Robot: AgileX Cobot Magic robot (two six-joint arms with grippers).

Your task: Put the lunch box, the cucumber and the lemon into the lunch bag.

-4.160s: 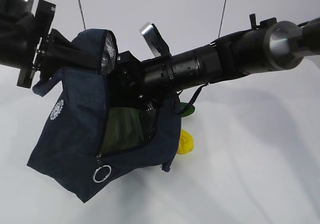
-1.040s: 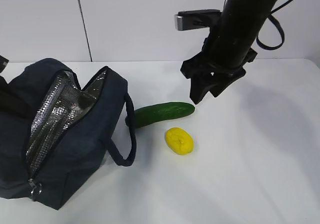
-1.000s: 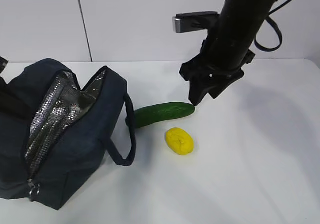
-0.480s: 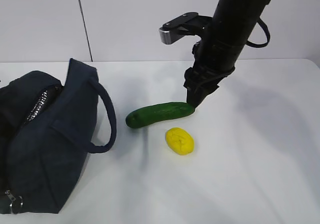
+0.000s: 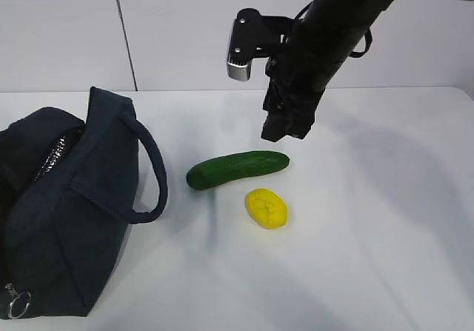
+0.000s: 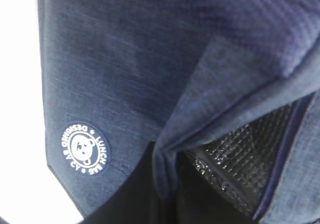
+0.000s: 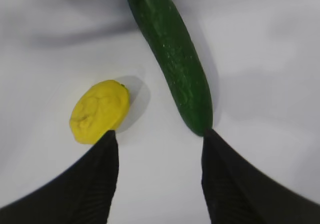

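Dark green cucumber (image 5: pixel 237 169) beside dimpled lemon (image 5: pixel 266 208), right gripper (image 7: pixel 157 149) spread empty; left wrist alone shows bag (image 6: pixel 150 68) logo (image 6: pixel 83 149).

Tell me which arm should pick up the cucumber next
The right. Its right gripper hangs open just above the cucumber beside the lemon, holding nothing. The left gripper is shut on a fold of the lunch bag.
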